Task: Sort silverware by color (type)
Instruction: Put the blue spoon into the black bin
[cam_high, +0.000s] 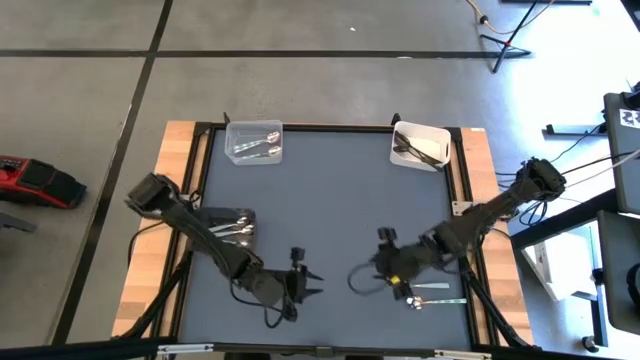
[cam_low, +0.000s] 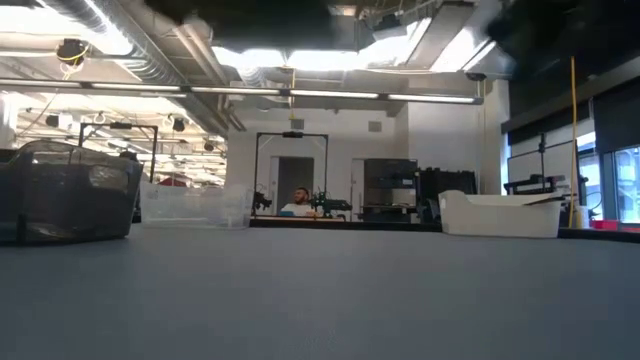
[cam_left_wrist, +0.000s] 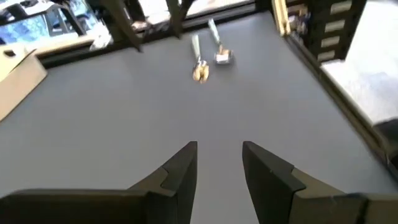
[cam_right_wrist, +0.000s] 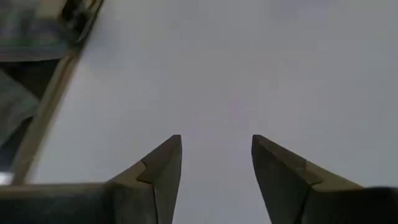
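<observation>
Both arms low over the near half of the bench (cam_high: 330, 200), grey mat framed in wood. Left gripper (cam_high: 312, 284) hovers near the front edge, fingers (cam_left_wrist: 180, 171) parted, nothing between them; its wrist view looks across bare mat toward two light utensils (cam_left_wrist: 208, 56) lying close together on the far side. Right gripper (cam_high: 383, 262) sits opposite, fingers (cam_right_wrist: 163, 165) spread, empty, only plain mat ahead of it. Silverware is scattered in four spots: light spoons in the clear bin (cam_high: 254, 143) at the back left, dark pieces in the white bin (cam_high: 419, 146) at the back right, a few like spoons side by side in a dark tray (cam_high: 232, 228) under the left arm, and the loose pair (cam_high: 432, 293) just beside the right arm's wrist. Judgement: the loose pair lies behind the right fingers, under the arm's own body, so a reach there could sweep them toward the bench edge; thin flat metal on a smooth mat may slide or escape a pinch; the two grippers are near each other and could collide if both go for the same pair. Low view: open workshop, ceiling ducts, strip lights, a person (cam_low: 298, 203) seated far back.
</observation>
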